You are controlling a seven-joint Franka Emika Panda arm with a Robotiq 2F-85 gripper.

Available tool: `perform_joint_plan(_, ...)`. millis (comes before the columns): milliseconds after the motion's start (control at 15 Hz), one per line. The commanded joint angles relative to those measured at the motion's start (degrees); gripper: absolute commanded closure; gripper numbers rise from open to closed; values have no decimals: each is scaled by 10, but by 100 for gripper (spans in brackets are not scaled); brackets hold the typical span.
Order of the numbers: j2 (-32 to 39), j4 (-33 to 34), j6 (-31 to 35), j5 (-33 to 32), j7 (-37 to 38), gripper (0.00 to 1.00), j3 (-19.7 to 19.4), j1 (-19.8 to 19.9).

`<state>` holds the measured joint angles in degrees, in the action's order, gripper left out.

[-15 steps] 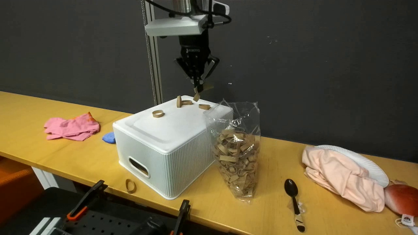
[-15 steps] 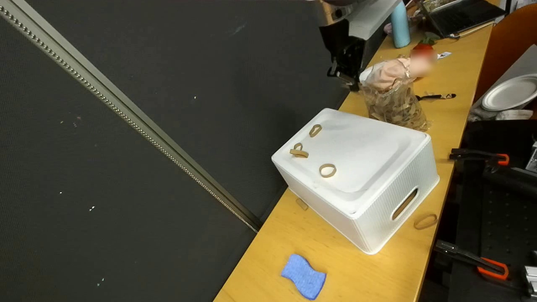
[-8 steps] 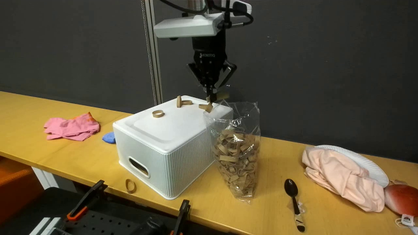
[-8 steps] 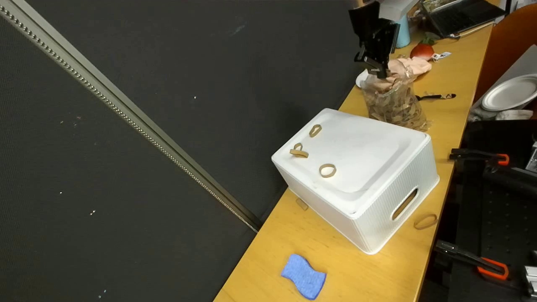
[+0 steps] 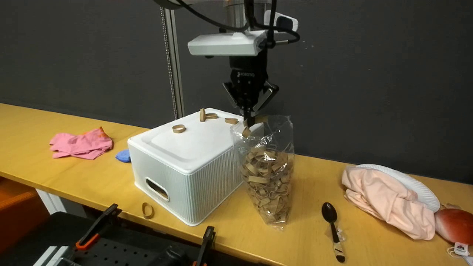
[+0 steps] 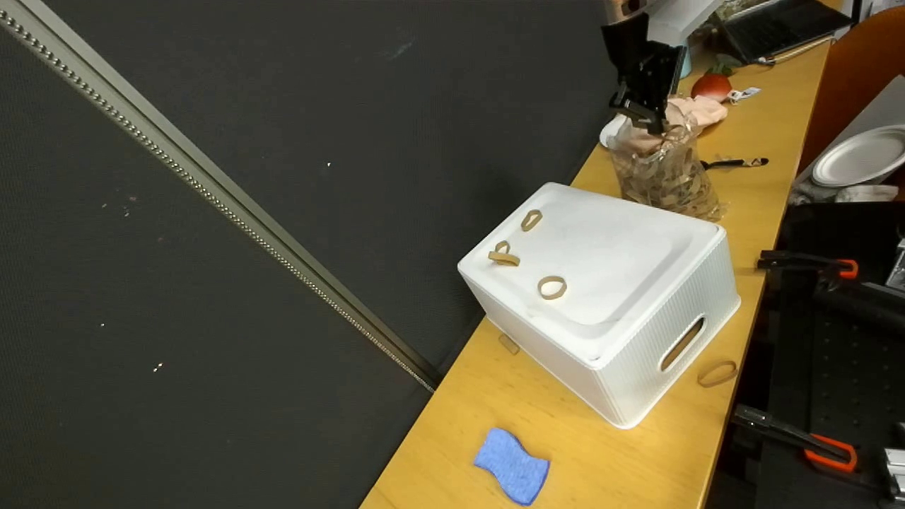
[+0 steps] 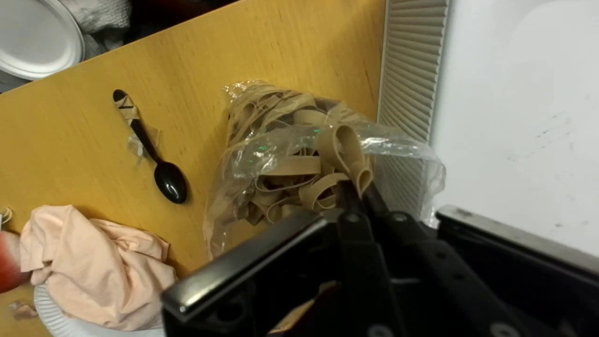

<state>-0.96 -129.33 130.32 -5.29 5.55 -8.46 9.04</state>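
Clenching a folded tan band (image 7: 344, 145) between its tips, the gripper (image 7: 359, 188) hangs at the open mouth of a clear plastic bag (image 5: 279, 129); cannot tell whether the tips sit inside the rim. Bag stands on the worktop (image 5: 308, 236) between front and back edges, its lower part packed with more bands (image 5: 266, 184), just beside a white ribbed box (image 5: 216, 195). Four bands (image 6: 504, 259) rest on the box's top, three of them toward its back edge; a single band (image 5: 144, 211) lies by the worktop's front edge, a second band (image 6: 509, 344) toward the back edge. Black spoon (image 5: 334, 232) lies apart from the bag, handle toward the front edge. Peach cloth (image 5: 388, 201) lies over a white plate (image 5: 417, 187) by the back edge; blue sponge (image 6: 512, 466) sits on the worktop, near the box.
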Motion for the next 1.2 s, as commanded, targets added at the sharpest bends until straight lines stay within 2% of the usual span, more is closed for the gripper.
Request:
perform_joint_plan(0,35,38,11,9,1,99,-5,2)
perform_joint_plan(400,65,58,20,13,0,99,-6,2)
perform_joint_plan(1133,53,68,15,28,-4,99,-15,11)
